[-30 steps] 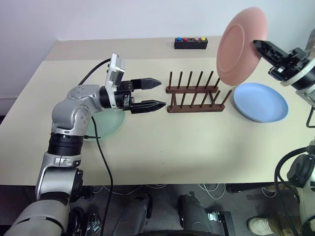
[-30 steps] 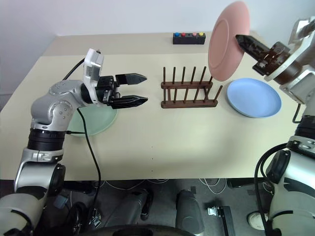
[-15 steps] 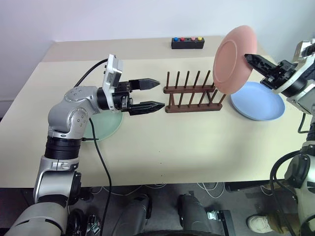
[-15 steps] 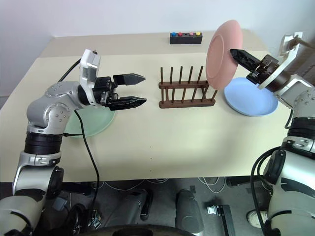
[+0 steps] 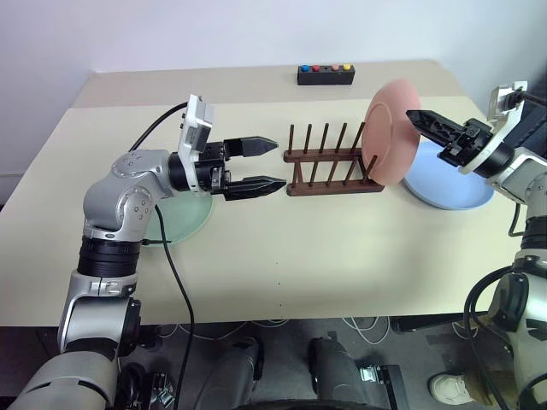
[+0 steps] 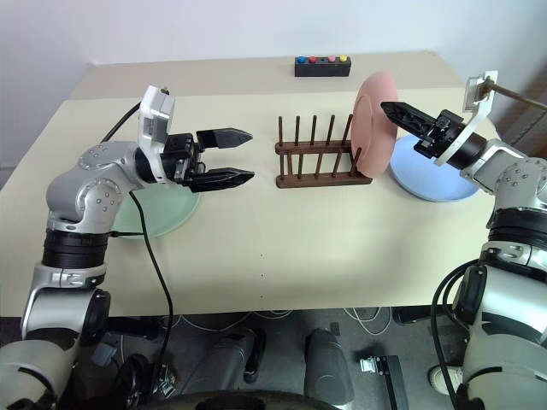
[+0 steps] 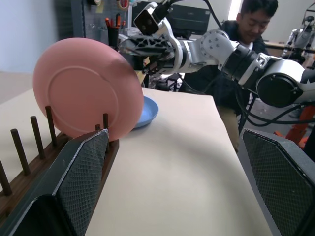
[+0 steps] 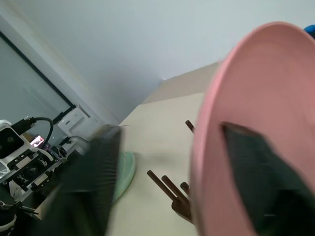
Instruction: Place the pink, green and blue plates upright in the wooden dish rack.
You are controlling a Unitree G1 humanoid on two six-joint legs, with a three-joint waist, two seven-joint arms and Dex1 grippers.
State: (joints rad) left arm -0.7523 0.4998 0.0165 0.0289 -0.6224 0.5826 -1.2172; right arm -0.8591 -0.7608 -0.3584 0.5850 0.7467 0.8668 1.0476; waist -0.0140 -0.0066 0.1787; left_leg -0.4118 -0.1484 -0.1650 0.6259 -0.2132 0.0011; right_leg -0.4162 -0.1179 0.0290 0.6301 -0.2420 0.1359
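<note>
The pink plate (image 5: 391, 132) stands upright at the right end of the wooden dish rack (image 5: 329, 166), leaning between its last pegs. My right gripper (image 5: 419, 120) is at the plate's upper rim. It is open, with its fingers (image 8: 256, 172) spread wide on either side of the rim. The blue plate (image 5: 453, 190) lies flat on the table just right of the rack, partly behind the pink plate. The green plate (image 5: 184, 218) lies flat on the left, under my left arm. My left gripper (image 5: 275, 162) hovers level just left of the rack, open and empty, pointing at it.
A small black box with coloured buttons (image 5: 326, 74) sits at the table's far edge behind the rack. The cream table (image 5: 325, 248) has free room in front of the rack. A person (image 7: 251, 19) sits beyond the table's right side.
My right gripper brought the pink plate down from the air into the rack's right end, and its fingers have spread apart. The left arm kept still.
</note>
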